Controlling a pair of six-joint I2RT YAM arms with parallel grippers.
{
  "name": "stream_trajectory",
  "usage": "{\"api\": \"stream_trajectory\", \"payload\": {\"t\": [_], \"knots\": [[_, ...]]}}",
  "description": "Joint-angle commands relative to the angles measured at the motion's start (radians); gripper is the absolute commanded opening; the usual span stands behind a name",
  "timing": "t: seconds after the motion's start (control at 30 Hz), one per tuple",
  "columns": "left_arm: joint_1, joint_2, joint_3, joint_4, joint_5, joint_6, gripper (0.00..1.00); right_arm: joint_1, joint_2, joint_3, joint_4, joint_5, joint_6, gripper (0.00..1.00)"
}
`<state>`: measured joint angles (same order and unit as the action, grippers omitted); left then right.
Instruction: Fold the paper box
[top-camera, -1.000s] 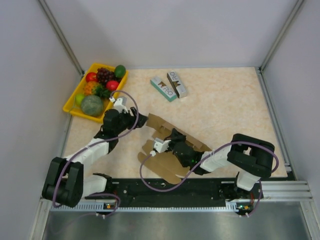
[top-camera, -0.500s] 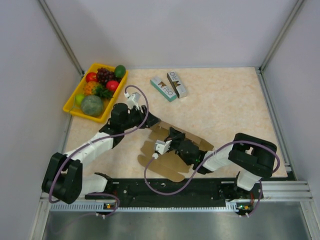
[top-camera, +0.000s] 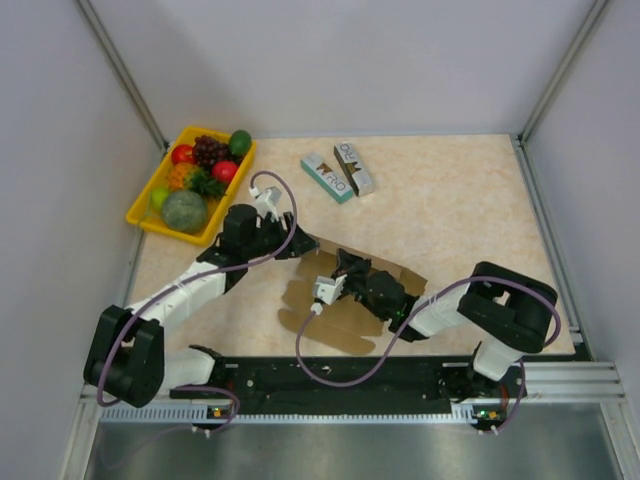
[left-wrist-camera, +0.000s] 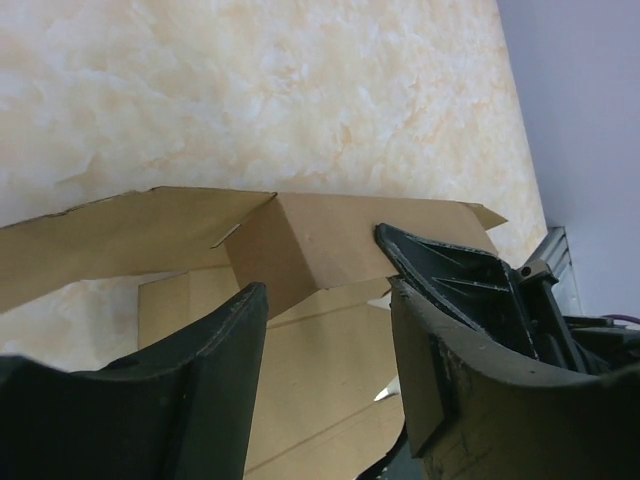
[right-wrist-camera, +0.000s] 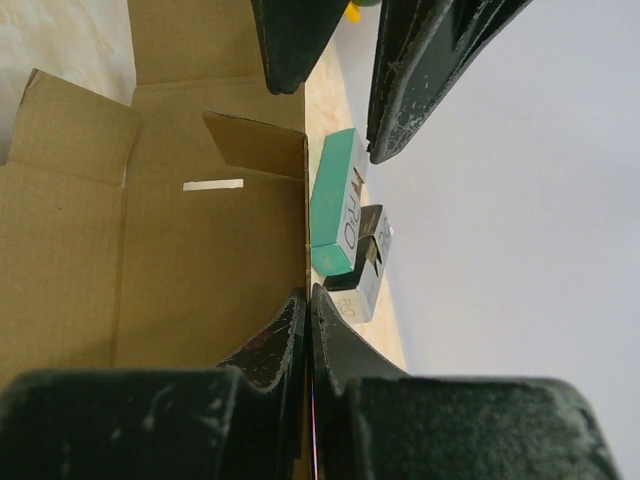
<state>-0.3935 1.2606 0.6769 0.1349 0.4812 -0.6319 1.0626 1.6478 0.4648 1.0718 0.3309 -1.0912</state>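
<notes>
Lying near-centre on the table (top-camera: 450, 200), paper box (top-camera: 350, 318), long axis slanting far-left to near-right, right gripper (right-wrist-camera: 308, 295) pinched on its upright panel edge, left gripper (left-wrist-camera: 325, 300) half-spread at far-left flap, clasping nothing

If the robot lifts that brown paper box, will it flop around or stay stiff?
Probably floppy at its creases: the paper box is thin cardboard, with one flap bent up. Likely light too, and unlikely to roll, being flat-sided.

Lab test cell: white-panelled enclosure (top-camera: 350, 60)
</notes>
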Motion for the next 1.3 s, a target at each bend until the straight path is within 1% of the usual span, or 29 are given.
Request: {"api": "stream_trajectory", "payload": {"t": [0.0,0.1,0.17,0.3,0.33,0.4,0.47,0.5,0.6,0.7,0.73,0.8,0.83,0.87,0.9,0.97,1.0,1.07,1.1,1.13,1.17,1.2,1.23,1.27], "knots": [[0.004,-0.024,0.059,-0.044,-0.038,0.083,0.60,-0.023,-0.023,0.011,0.028,-0.062,0.010,0.00],[0.004,0.048,0.131,-0.130,-0.023,0.130,0.64,-0.024,-0.020,0.015,0.028,-0.066,0.002,0.00],[0.004,0.092,0.151,-0.130,0.013,0.138,0.67,-0.024,-0.019,0.021,0.031,-0.056,-0.007,0.00],[0.002,0.132,0.121,-0.028,0.082,0.092,0.68,-0.024,-0.008,0.032,0.033,-0.055,-0.030,0.00],[0.001,0.144,0.121,0.004,0.094,0.084,0.66,-0.026,-0.006,0.035,0.036,-0.055,-0.032,0.00],[-0.005,0.175,0.127,0.002,0.106,0.083,0.61,-0.024,0.000,0.041,0.045,-0.053,-0.039,0.00],[-0.010,0.186,0.113,0.014,0.102,0.084,0.60,-0.024,0.006,0.044,0.048,-0.052,-0.047,0.00],[-0.011,0.187,0.109,0.018,0.100,0.084,0.56,-0.026,0.010,0.047,0.051,-0.050,-0.047,0.00],[-0.013,0.191,0.093,0.043,0.092,0.087,0.49,-0.024,0.026,0.051,0.062,-0.046,-0.055,0.00],[-0.018,0.201,0.076,0.095,0.103,0.081,0.43,-0.026,0.032,0.058,0.056,-0.023,-0.044,0.06],[-0.021,0.201,0.069,0.110,0.103,0.080,0.41,-0.026,0.033,0.058,0.056,-0.017,-0.039,0.09],[-0.027,0.204,0.038,0.166,0.088,0.075,0.40,-0.024,0.033,0.058,0.062,0.017,-0.015,0.14],[-0.030,0.203,0.027,0.181,0.085,0.074,0.39,-0.024,0.027,0.058,0.042,0.026,0.000,0.19],[-0.033,0.204,0.004,0.205,0.083,0.072,0.38,-0.024,0.020,0.057,0.028,0.039,0.040,0.22],[-0.036,0.206,-0.005,0.239,0.080,0.070,0.37,-0.023,-0.002,0.055,0.008,0.039,0.063,0.28],[-0.047,0.212,-0.022,0.258,0.066,0.080,0.36,-0.021,-0.023,0.055,-0.057,0.054,0.126,0.32],[-0.057,0.214,-0.022,0.259,0.057,0.087,0.36,-0.018,-0.038,0.057,-0.074,0.063,0.142,0.36],[-0.067,0.218,-0.027,0.256,0.030,0.110,0.36,-0.010,-0.060,0.061,-0.110,0.109,0.195,0.42],[-0.074,0.218,-0.030,0.253,0.020,0.115,0.36,-0.006,-0.094,0.069,-0.142,0.128,0.223,0.47],[-0.077,0.220,-0.030,0.253,0.013,0.118,0.36,-0.001,-0.121,0.078,-0.189,0.155,0.256,0.53],[-0.079,0.220,-0.036,0.256,0.004,0.121,0.35,0.010,-0.150,0.096,-0.241,0.160,0.336,0.60],[-0.082,0.220,-0.039,0.259,0.000,0.120,0.34,0.013,-0.179,0.109,-0.380,0.157,0.382,0.83],[-0.084,0.218,-0.042,0.267,-0.003,0.120,0.34,0.014,-0.239,0.132,-0.445,0.154,0.424,0.90],[-0.084,0.217,-0.048,0.269,-0.009,0.121,0.34,0.022,-0.265,0.139,-0.504,0.161,0.489,0.96]]}}
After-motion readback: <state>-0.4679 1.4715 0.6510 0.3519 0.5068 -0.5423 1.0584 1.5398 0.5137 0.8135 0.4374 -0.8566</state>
